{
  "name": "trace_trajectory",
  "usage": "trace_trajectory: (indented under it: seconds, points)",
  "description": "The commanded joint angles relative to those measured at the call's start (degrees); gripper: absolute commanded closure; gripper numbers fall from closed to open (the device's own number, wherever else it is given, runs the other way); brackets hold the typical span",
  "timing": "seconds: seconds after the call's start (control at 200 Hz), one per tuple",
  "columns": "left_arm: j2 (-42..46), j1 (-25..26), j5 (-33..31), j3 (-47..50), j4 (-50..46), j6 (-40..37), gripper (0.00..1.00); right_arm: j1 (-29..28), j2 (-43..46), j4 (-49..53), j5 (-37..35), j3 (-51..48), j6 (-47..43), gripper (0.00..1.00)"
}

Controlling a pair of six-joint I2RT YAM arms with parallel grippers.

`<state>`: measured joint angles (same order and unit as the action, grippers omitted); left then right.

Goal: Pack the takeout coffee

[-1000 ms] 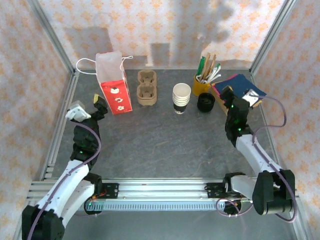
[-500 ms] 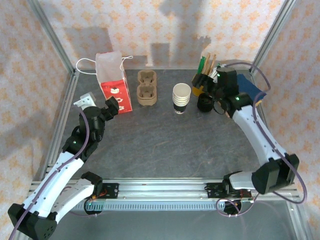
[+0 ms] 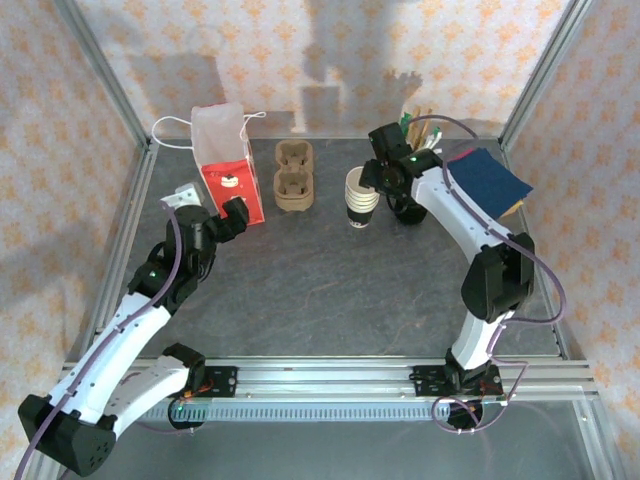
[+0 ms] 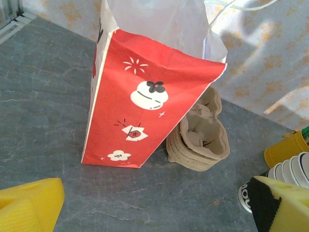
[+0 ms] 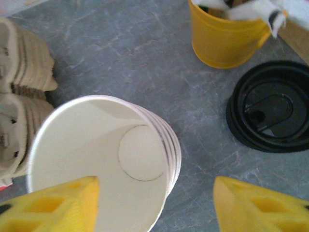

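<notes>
Grey stone-patterned table (image 3: pixel 330 285), walled on three sides with patterned paper. Red paper bag (image 3: pixel 228 190) stands at rear left, upright, white tissue rising from its mouth, white handle loops trailing left and right. Brown moulded carrier stack (image 3: pixel 293 178) sits just beside the bag on its right; in the left wrist view a gap shows between the two at the base. Dark blue napkins (image 3: pixel 490 175) lie at rear right. White paper cup (image 3: pixel 363 190) stands upright at rear centre, top one of a nested stack, dark band low on its side, between the carrier and a pile of black lids (image 5: pixel 273 113); mouth empty, bottom disc visible. Yellow cup (image 5: pixel 224 41) of stirrers stands behind the lids. Right gripper (image 5: pixel 157 203) hangs above the cup, jaws partly spread, holding nothing: one yellow finger (image 5: pixel 58 205) over the cup's mouth near the rim, the other outside, clear of the wall, above bare table. Left gripper (image 3: pixel 234 212) sits well above the table just in front of the bag, facing it, jaws spread wide, nothing between them.
</notes>
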<state>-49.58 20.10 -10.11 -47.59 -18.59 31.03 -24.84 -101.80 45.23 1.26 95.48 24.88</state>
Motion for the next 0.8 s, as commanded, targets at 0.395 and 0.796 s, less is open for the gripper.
trace_trajectory:
  seconds: [0.395, 0.796]
  points:
    - [1.5, -0.3, 3.6, 4.2, 6.5, -0.5, 0.01, -0.4, -2.1, 1.3, -2.8, 2.6, 0.0, 0.64]
    - [2.3, -0.3, 3.5, 5.1, 6.0, -1.1, 0.01, -0.4, -3.2, 1.9, -2.0, 4.3, -0.4, 0.78]
